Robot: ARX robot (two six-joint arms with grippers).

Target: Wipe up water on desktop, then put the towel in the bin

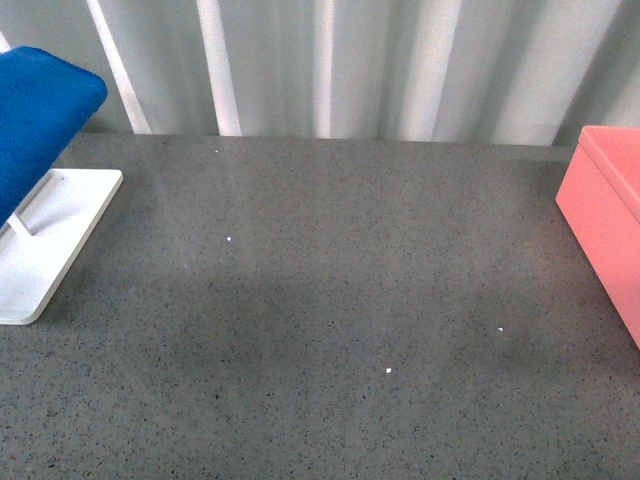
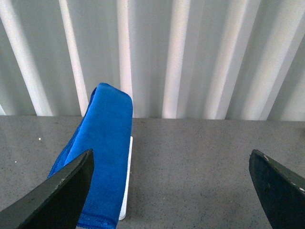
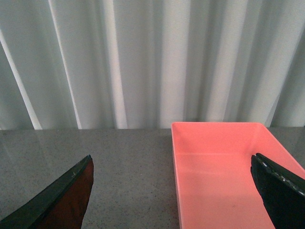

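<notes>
The blue towel (image 1: 35,115) hangs folded over a rack at the far left of the desktop (image 1: 320,300); in the left wrist view the towel (image 2: 102,143) drapes down ahead of my open left gripper (image 2: 171,191), partly behind one dark finger (image 2: 62,195). The salmon-pink bin (image 1: 610,215) stands at the right edge. In the right wrist view the bin (image 3: 214,138) lies ahead with nothing in it, and my right gripper (image 3: 174,195) is open, one finger (image 3: 281,191) over its inside. No water shows clearly on the speckled surface. Neither arm appears in the front view.
The rack's white flat base (image 1: 50,250) sits on the desktop's left side under the towel. A corrugated pale wall (image 1: 350,60) runs along the desktop's far edge. A few tiny white specks (image 1: 389,371) dot the surface.
</notes>
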